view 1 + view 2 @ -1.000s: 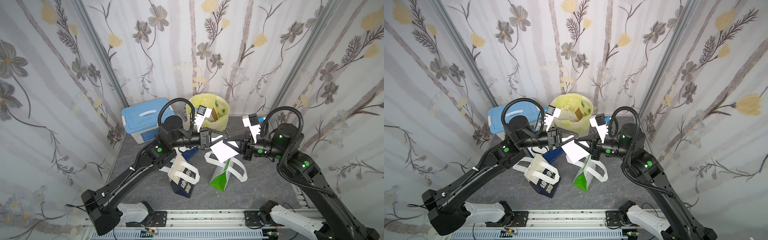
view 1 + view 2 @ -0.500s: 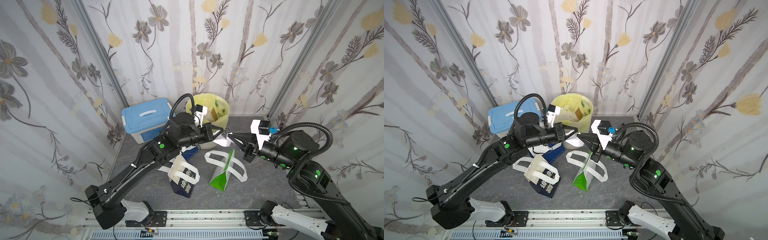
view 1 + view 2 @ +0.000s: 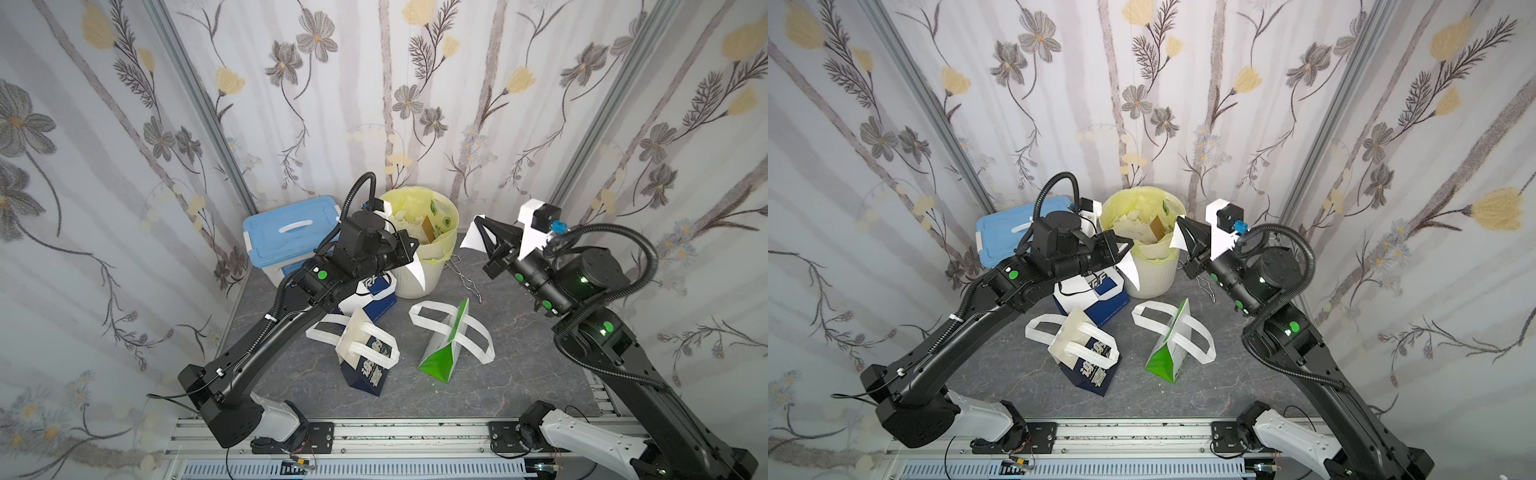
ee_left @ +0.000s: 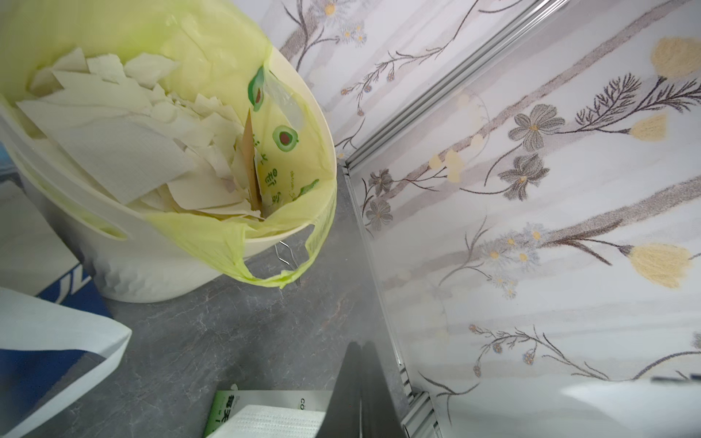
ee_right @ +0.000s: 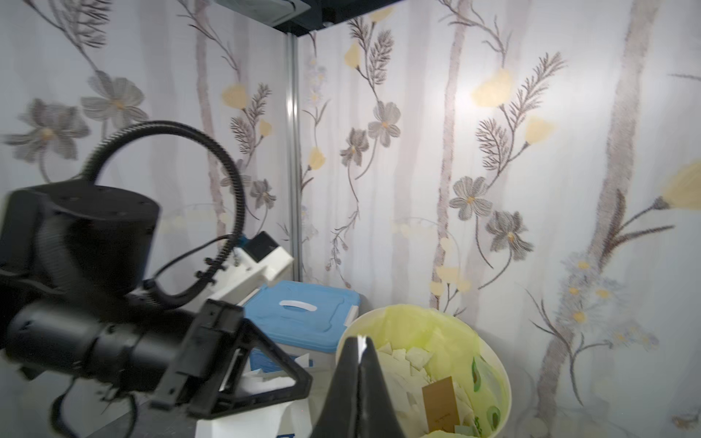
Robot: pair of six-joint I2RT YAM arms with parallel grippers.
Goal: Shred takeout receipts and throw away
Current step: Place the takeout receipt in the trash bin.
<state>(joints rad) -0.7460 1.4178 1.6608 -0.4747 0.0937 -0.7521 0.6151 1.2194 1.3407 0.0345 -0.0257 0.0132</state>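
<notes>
Left pincer [image 3: 413, 252] and right pincer [image 3: 478, 220] each clamp a receipt scrap [image 3: 468, 240] near the shred-filled bin [image 3: 454, 220]; dropping them remains.

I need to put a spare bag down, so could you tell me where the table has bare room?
Bare: the front strip of table between the fallen navy bag, the green-and-white bag and the rail; also between that bag and the right arm. Crowded: the back, around the bin, blue box and wire.

Bright even light, soft shadows, top views sharp w/ warped edges, right tool [image 5: 358, 343] blurred close-up
</notes>
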